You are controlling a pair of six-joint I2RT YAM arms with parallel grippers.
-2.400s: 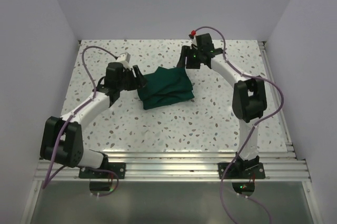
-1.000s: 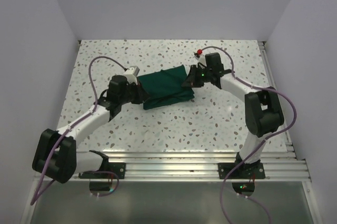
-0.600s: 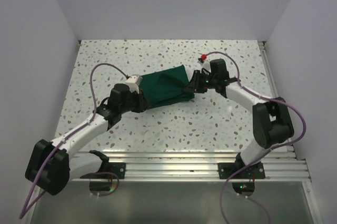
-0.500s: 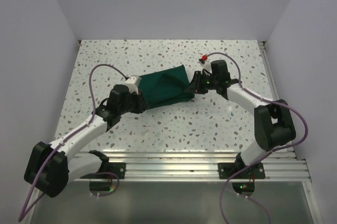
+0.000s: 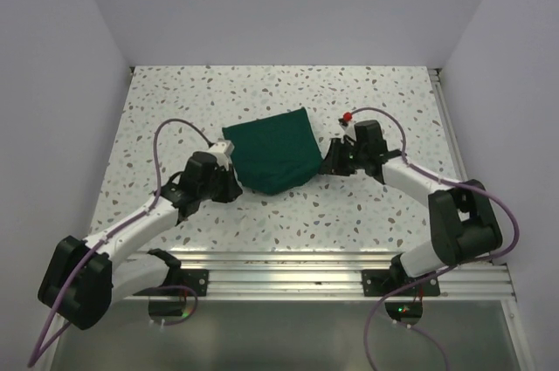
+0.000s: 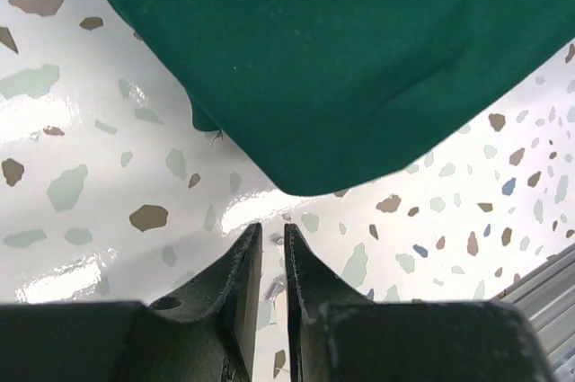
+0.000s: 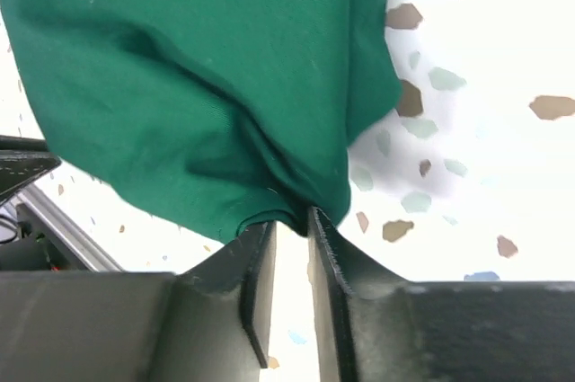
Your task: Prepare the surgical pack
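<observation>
The surgical pack shows as a dark green cloth (image 5: 275, 160) lying folded on the speckled table (image 5: 367, 214), its rounded near edge toward the arms. My left gripper (image 5: 232, 188) sits low at the cloth's near left corner. In the left wrist view its jaws (image 6: 272, 227) stand a narrow slit apart with only table between them, just short of the cloth (image 6: 341, 58). My right gripper (image 5: 331, 161) is at the cloth's right edge. Its jaws (image 7: 289, 220) are slightly parted, and a bunched fold of the cloth (image 7: 180, 85) touches the tips.
An aluminium rail (image 5: 288, 271) runs along the near table edge and shows in the left wrist view (image 6: 548, 274). White walls close in the left, back and right sides. Purple cables loop over both arms.
Both arms drew the cloth toward the near edge and it now lies with its near edge rounded. Both jaws closed most of the way; the left has backed off the cloth.
</observation>
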